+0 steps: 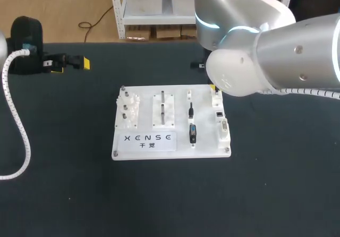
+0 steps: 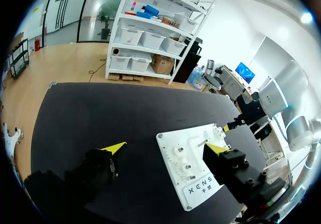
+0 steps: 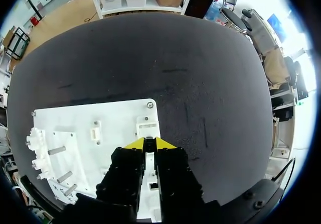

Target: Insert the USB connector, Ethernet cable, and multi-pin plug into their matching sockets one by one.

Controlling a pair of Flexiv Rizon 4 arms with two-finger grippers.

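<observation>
On the black table [image 1: 276, 194], the white board [image 1: 143, 147] lies mid-frame in the head view, with what seems to be the dark multi-pin plug [image 1: 192, 134] in its right half. Our left gripper [image 2: 165, 147] hangs at upper left, spread wide and empty. Our right gripper [image 3: 149, 143] is over the board's upper-right corner; it seems to grip a small dark plug.

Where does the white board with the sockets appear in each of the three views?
Head view: white board at the middle of the table.
Left wrist view: board ahead of the left gripper.
Right wrist view: board under the right gripper.
Shared landmark: printed label, in head and left wrist views.
</observation>
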